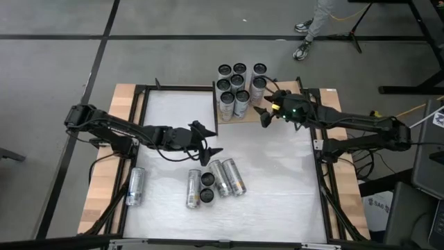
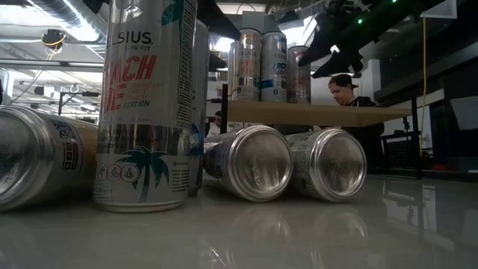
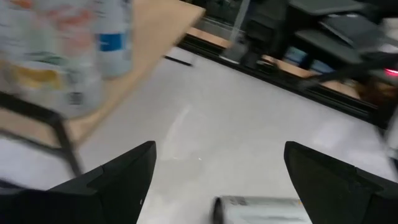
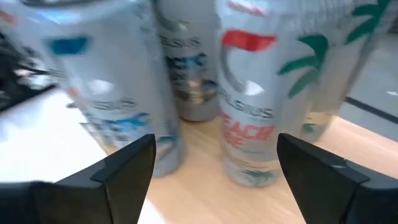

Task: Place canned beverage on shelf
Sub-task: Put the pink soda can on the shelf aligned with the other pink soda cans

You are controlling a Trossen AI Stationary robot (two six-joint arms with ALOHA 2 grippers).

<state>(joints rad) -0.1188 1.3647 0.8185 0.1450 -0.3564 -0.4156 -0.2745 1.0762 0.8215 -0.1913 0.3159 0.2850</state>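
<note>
Spanning most of the high view, the white tabletop [image 1: 277, 187] carries everything; the shelf [image 1: 223, 118], a small pale wood board on black posts, sits at its far edge near the middle.

Eight Celsius cans [image 1: 239, 87] stand upright on the shelf, packed close. Four cans [image 1: 220, 179] lie on their sides near the tabletop's middle, three with long axes running roughly near-to-far and slightly fanned, one apart at the left edge [image 1: 136, 186]; two more stand upright [image 1: 207, 187] among the central group, though the stacking there is hard to read.

For the next pick, the left gripper [image 1: 205, 148] matters most: it hangs just beyond the lying cans, on their far side, so the nearest can lies back toward the front edge from the jaws, its long axis roughly across the reach. Those jaws stand wide apart and hold nothing; its wrist view shows one lying can [image 3: 261, 208] just past the fingers.

The right gripper [image 1: 267, 111] hovers at the shelf's right edge, facing the standing cans [image 4: 249, 106], jaws parted and empty, well apart from the lying cans.
</note>
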